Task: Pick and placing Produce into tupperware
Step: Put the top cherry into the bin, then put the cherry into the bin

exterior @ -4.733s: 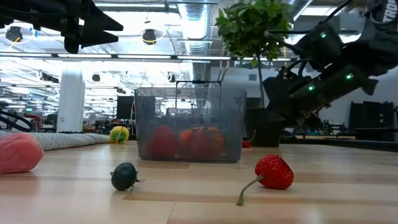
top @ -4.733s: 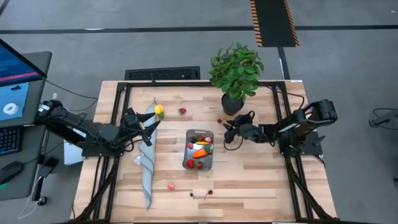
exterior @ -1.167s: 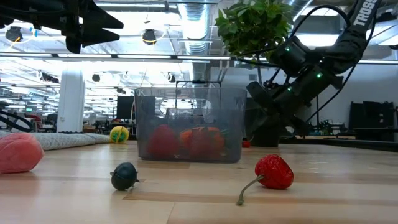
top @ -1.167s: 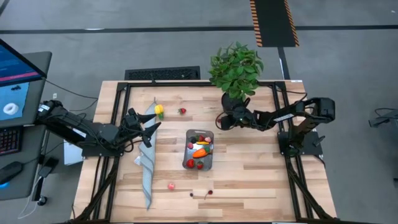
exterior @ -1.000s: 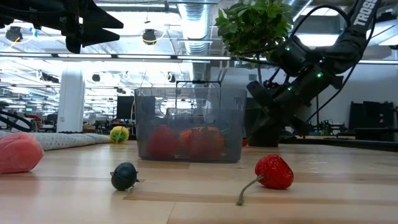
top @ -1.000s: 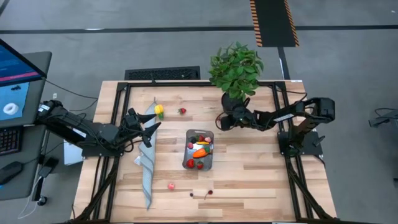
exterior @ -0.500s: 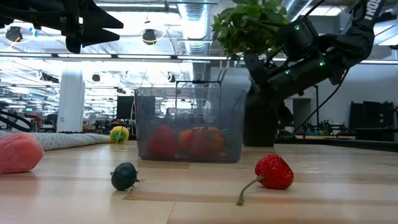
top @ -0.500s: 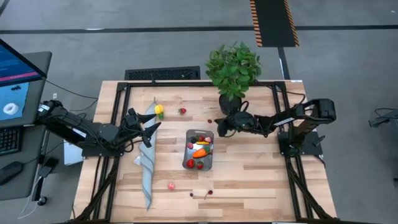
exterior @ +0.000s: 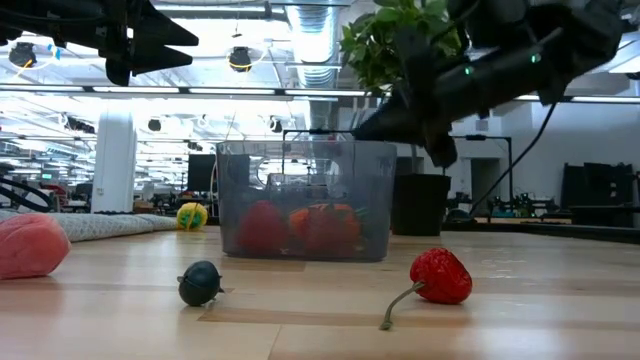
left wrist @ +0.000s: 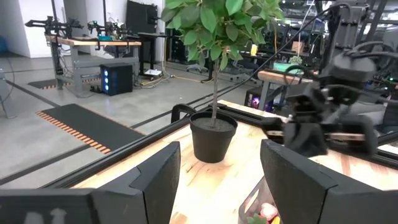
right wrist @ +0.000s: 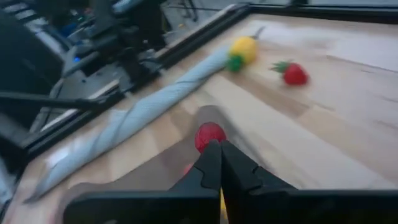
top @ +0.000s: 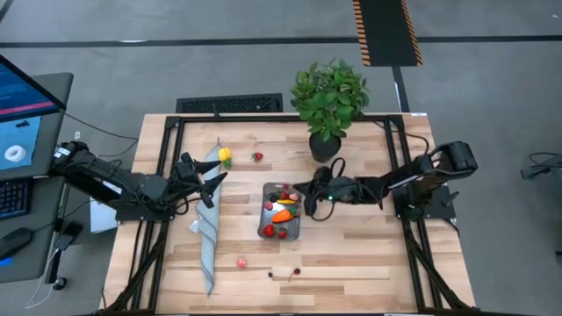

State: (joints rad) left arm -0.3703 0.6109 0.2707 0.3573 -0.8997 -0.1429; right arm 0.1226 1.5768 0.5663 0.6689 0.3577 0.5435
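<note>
Robotics lab, open hall with exposed ceiling ducts (exterior: 300,25), workbenches (left wrist: 93,43), hazard-striped floor mat (top: 386,31)

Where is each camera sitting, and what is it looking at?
High: above, looking down on the wooden table and both arms.
Low: at tabletop height, facing the clear grey plastic container; right arm above.
Left wrist: past the left pincer toward the leafy green potted plant.
Right wrist: the right pincer gripping a small red berry.
High and low share the container.
</note>
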